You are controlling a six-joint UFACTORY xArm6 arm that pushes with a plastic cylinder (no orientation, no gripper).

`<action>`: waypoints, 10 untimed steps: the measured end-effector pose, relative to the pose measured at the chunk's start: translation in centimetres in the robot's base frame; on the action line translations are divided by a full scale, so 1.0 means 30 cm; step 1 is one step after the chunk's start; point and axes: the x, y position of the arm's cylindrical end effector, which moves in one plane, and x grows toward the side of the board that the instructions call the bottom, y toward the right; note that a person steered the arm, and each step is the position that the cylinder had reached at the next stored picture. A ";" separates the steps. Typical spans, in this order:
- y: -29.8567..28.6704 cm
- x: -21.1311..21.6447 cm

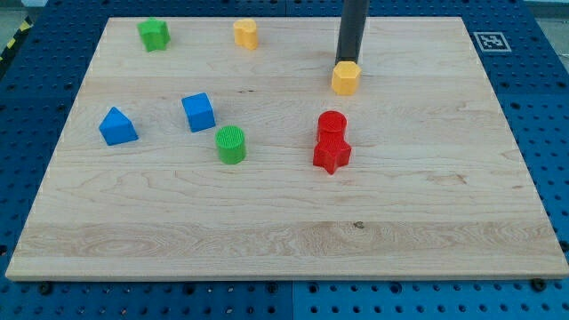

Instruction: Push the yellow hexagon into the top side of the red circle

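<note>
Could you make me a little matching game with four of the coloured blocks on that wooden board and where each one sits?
Things:
1. yellow hexagon
2. red circle
3. green star
4. blue triangle

Places:
A. near the board's left edge in the view, left of the blue cube
B. top left corner of the board in the view
C. right at my tip, just below it in the view
D. touching the red star, on its upper side in the view

Pairs: 1-C, 2-D, 3-B, 4-A
</note>
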 end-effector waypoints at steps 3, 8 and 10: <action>0.176 0.097; -0.018 0.021; -0.111 0.087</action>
